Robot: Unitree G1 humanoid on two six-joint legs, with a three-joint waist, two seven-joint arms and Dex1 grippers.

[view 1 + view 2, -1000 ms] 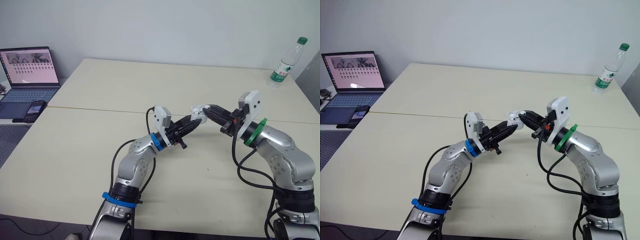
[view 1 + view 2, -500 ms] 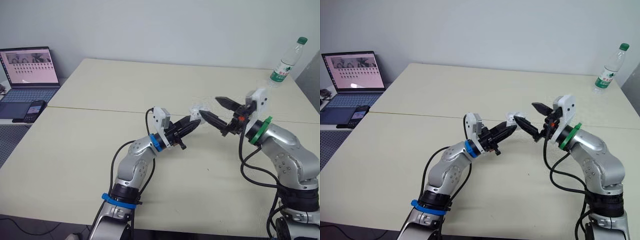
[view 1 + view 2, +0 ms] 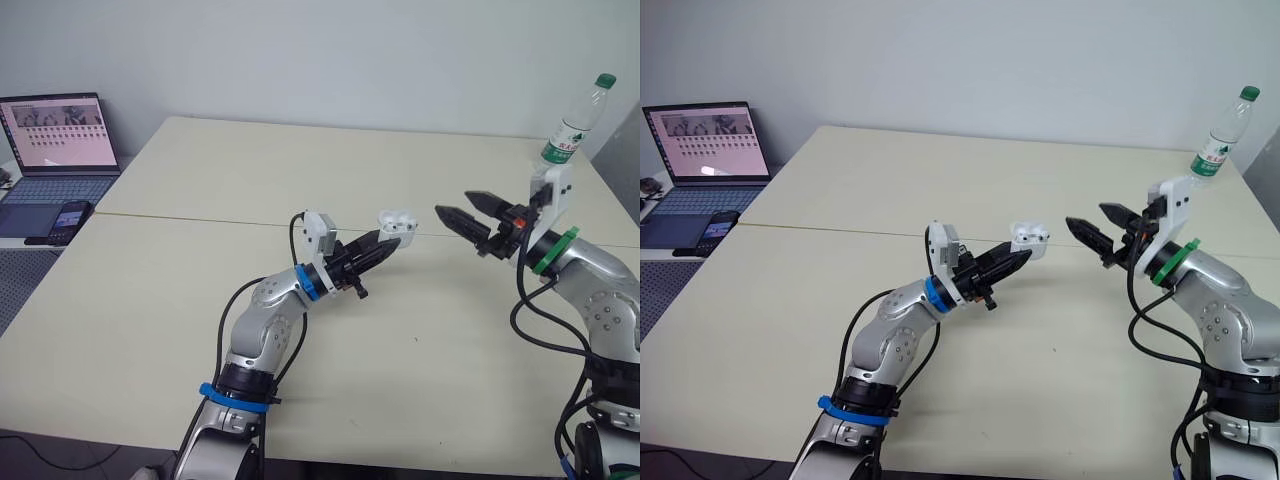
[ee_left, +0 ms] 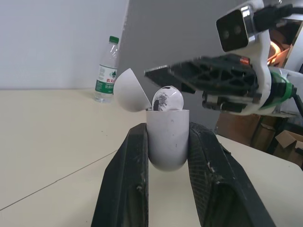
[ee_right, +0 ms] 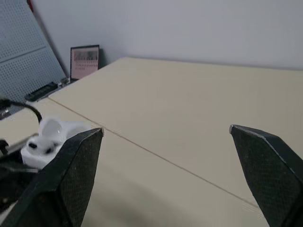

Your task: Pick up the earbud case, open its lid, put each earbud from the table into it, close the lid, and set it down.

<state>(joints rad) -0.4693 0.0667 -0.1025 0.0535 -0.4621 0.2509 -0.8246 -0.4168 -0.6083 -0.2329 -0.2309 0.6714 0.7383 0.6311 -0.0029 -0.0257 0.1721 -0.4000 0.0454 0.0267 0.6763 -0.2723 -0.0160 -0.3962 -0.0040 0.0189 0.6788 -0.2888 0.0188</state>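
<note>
The left gripper point(image 4: 167, 127) is clamped on the lower body of the small white earbud case point(image 4: 166, 142), holding it upright above the pale bench point(image 3: 200, 200). The case's rounded lid point(image 4: 129, 91) is hinged open, and two white earbuds sit in the well. The right gripper point(image 3: 456, 206) hangs near the case without touching it, fingers spread wide and holding nothing. A clear plastic water bottle point(image 3: 575, 125) stands at the bench's far right corner. An open laptop point(image 3: 55, 140) sits off to the left.
</note>
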